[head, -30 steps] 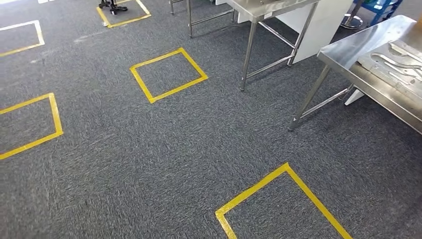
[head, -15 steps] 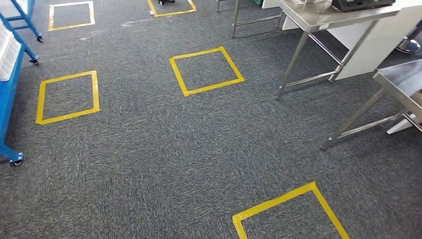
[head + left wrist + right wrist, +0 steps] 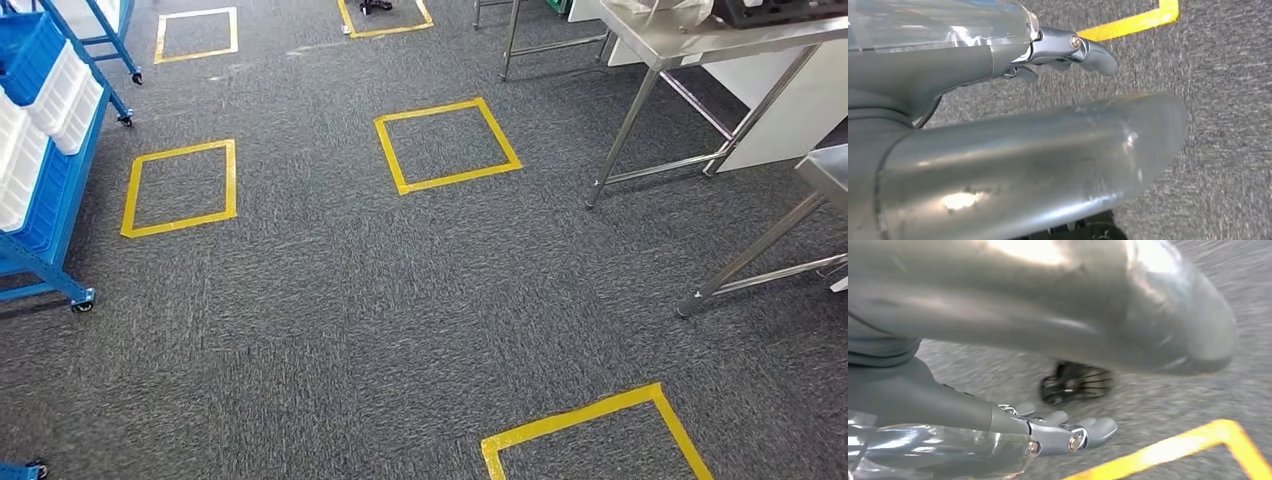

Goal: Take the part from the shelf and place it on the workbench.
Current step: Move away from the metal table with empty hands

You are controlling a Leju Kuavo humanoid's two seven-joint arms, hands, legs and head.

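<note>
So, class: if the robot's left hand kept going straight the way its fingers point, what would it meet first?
Probably the grey carpet. The left hand hangs empty above it, fingers aimed near a strip of yellow tape. Nothing else shows in that line, though depth is unclear.

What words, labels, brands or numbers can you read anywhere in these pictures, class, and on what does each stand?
None can be read: the blue shelf with its white bins, the steel tables, the grey carpet and its yellow tape squares carry no legible text.

Glossy grey thumb (image 3: 1048, 165) is gleaming big up close; the left hand (image 3: 1068, 50) and right hand (image 3: 1063, 432) are showing silver knuckle screws, clear plastic wrap.
</note>
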